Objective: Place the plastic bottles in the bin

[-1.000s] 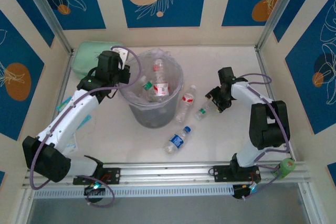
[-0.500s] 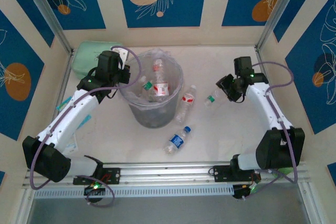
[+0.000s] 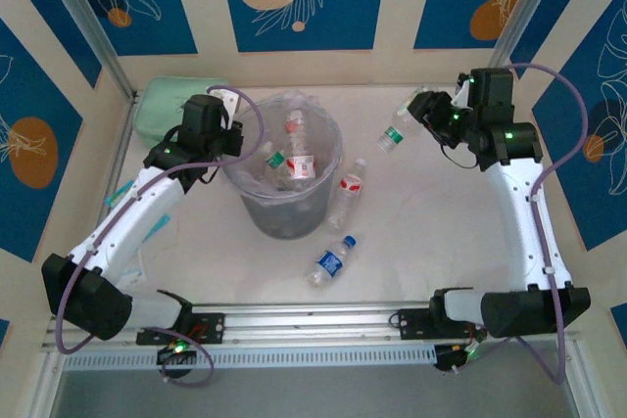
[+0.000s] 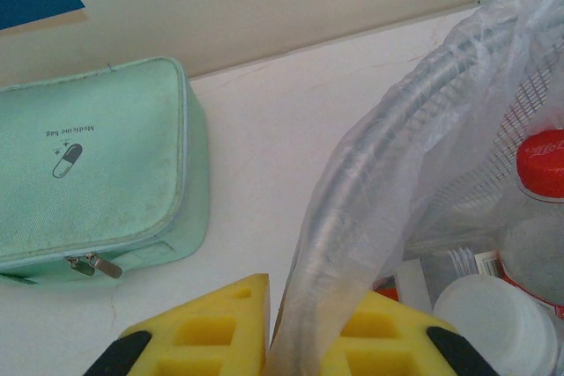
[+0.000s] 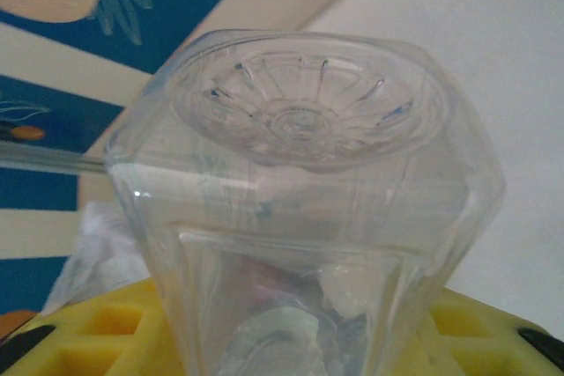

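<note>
Bottle (image 3: pixel 396 129) — light, thin-walled, slick — hangs in the right gripper (image 3: pixel 419 110), right of the bin (image 3: pixel 284 217). Grip the body lightly; you risk crushing it. Left gripper (image 3: pixel 233 144) pinches the rim.

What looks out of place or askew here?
The left gripper is shut on the rim of the bin and its liner, not on a bottle. A mint-green pouch sits in the far left corner, unrelated to the bottles. Two bottles lie on their sides by the bin; nothing spilled.
</note>
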`<state>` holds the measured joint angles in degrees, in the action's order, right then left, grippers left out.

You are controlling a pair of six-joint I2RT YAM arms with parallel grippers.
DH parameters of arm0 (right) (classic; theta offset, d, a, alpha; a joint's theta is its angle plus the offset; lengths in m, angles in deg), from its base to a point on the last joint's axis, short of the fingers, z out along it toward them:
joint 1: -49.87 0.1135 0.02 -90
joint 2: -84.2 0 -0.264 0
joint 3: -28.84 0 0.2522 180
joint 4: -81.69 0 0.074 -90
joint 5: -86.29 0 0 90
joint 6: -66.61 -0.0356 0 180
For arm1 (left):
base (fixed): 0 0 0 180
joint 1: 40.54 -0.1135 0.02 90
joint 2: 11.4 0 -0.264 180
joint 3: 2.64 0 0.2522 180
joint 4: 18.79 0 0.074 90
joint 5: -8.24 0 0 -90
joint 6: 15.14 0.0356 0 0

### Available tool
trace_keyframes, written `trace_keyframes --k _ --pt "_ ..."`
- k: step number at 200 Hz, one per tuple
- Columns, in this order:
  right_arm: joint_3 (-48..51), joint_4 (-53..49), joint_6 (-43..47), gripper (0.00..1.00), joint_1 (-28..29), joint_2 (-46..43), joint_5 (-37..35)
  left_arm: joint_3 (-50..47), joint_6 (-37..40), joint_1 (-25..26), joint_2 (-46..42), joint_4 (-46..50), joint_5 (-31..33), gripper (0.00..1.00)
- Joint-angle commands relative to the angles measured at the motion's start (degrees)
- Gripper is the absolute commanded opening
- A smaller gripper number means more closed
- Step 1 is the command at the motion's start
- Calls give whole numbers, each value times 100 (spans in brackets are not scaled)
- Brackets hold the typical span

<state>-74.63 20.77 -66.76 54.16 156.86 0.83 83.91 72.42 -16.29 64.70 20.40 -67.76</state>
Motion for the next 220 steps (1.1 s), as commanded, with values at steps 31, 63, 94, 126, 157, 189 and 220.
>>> trace_keyframes --k 31,63,94,126,157,189,220 --pt "-933 62 494 6 943 258 192 -254 59 141 266 463 -64 0" --pt "-1163 259 1323 3 2098 402 -543 -245 51 146 241 463 -81 0" --pt "-1671 -108 1529 0 2636 877 -761 -240 50 150 213 463 -83 0" --pt "-2174 -579 1718 0 3161 1475 -1298 -245 51 150 178 463 -73 0" --pt "-2729 -1270 1848 0 3495 2130 -1644 -245 59 159 161 465 -68 0" --pt "-3127 -1977 1859 0 3695 2712 -1879 -240 61 159 142 463 -64 0" --pt "-2784 -1950 1630 0 3763 2841 -1864 -247 59 159 151 464 -73 0"
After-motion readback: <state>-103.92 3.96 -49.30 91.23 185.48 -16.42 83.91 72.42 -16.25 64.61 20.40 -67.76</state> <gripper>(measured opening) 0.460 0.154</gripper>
